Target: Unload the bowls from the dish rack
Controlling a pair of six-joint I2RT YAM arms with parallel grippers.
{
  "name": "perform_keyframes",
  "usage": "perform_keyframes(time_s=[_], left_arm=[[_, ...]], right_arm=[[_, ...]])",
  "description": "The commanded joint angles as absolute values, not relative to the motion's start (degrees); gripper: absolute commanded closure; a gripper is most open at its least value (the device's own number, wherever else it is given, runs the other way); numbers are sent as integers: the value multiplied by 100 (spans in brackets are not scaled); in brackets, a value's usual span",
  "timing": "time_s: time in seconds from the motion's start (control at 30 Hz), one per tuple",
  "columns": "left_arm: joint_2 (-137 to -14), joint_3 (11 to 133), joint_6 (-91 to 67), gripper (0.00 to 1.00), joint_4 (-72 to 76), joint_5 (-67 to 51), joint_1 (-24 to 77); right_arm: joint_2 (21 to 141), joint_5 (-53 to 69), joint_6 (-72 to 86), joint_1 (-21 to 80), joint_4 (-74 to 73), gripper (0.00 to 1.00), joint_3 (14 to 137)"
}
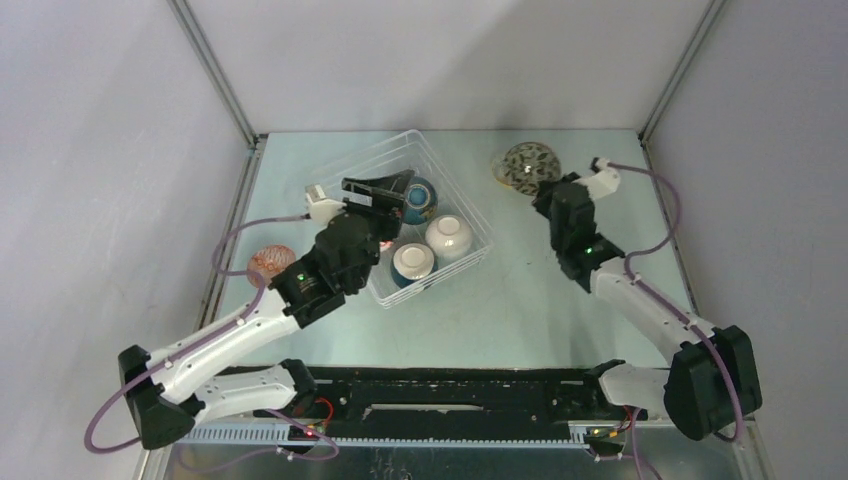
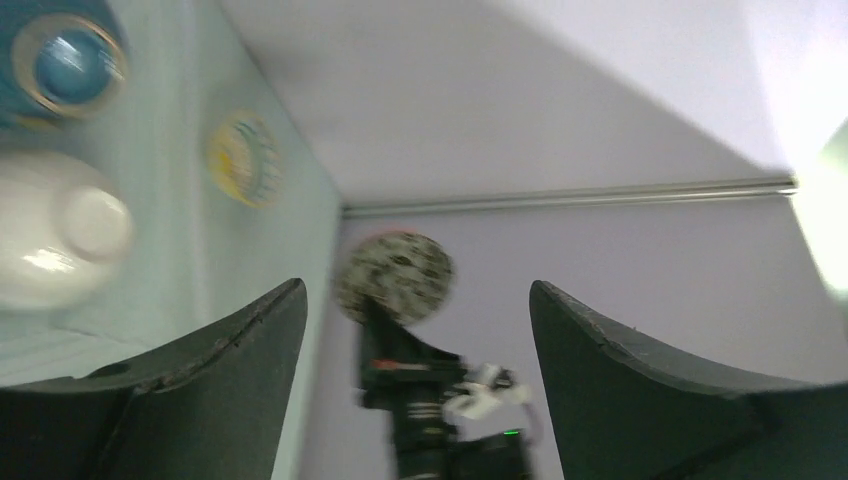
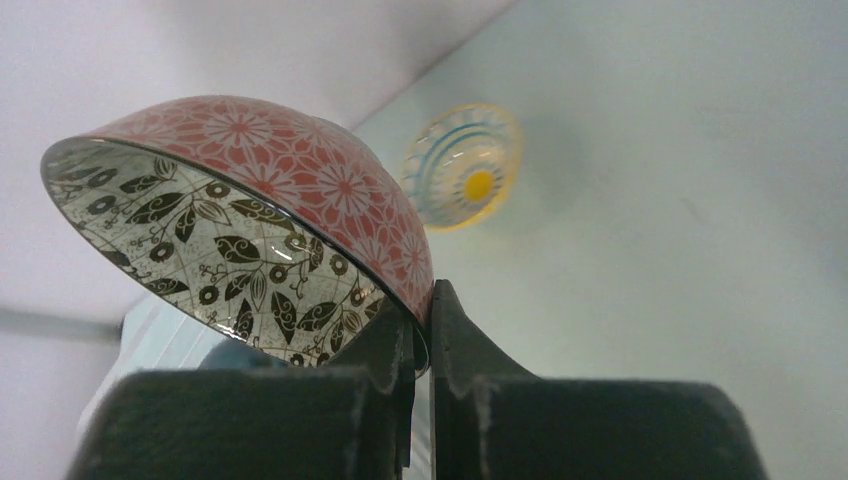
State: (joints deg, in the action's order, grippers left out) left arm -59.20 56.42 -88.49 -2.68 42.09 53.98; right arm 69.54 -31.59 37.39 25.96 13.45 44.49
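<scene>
The dish rack (image 1: 456, 190) stands mid-table and holds a dark teal bowl (image 1: 421, 198), a plain white bowl (image 1: 450, 236) and a blue-white bowl (image 1: 413, 262). My left gripper (image 1: 398, 186) hovers over the rack's far side, open and empty (image 2: 415, 290). The left wrist view shows the teal bowl (image 2: 62, 60) and the white bowl (image 2: 60, 230) upside down. My right gripper (image 1: 548, 192) is shut (image 3: 425, 300) on the rim of a bowl, red-patterned outside and leaf-patterned inside (image 3: 300, 180), held tilted above the table's far right (image 1: 530, 165).
A yellow bowl (image 3: 465, 165) sits upright on the table just behind the held bowl (image 1: 497, 170). Another red-patterned bowl (image 1: 272, 262) sits on the table left of the rack, by my left arm. Metal frame posts stand at the far corners.
</scene>
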Motion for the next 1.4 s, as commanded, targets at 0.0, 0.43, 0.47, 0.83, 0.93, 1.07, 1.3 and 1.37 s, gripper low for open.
perform_keyframes(time_s=[0.0,0.43,0.47,0.83,0.93,1.07,1.3,1.37], left_arm=[[-5574,5138,-6972,15,-606,3518,4778],[-4611,4590,-3666,5,-1371,2902,3877],[-4561,4550,-3628,3,-1440,2965,3822],[-4334,3964,-3496,1,-1632,3205,3475],[-4321,3816,-3681,0,-1686,3516,3432],[-4113,3588,-4016,0,-1703,3340,3084],[-3873,3492,-4174,0,-1873,3431,2741],[-3840,3498,-4249,0,-1977,3507,2677]], right_arm=[[6827,-2829,4993,1771,-665,100,5214],[8018,-1480,5723,-31,-1580,100,6000],[8176,-1363,5775,-156,-1608,100,6137],[9973,-273,6091,-659,-1496,100,7268],[10380,-109,6117,-668,-1528,100,7689],[10956,-62,6204,-692,-1734,100,8225],[11828,291,6400,-736,-2242,100,9147],[11966,314,6445,-743,-2254,100,9289]])
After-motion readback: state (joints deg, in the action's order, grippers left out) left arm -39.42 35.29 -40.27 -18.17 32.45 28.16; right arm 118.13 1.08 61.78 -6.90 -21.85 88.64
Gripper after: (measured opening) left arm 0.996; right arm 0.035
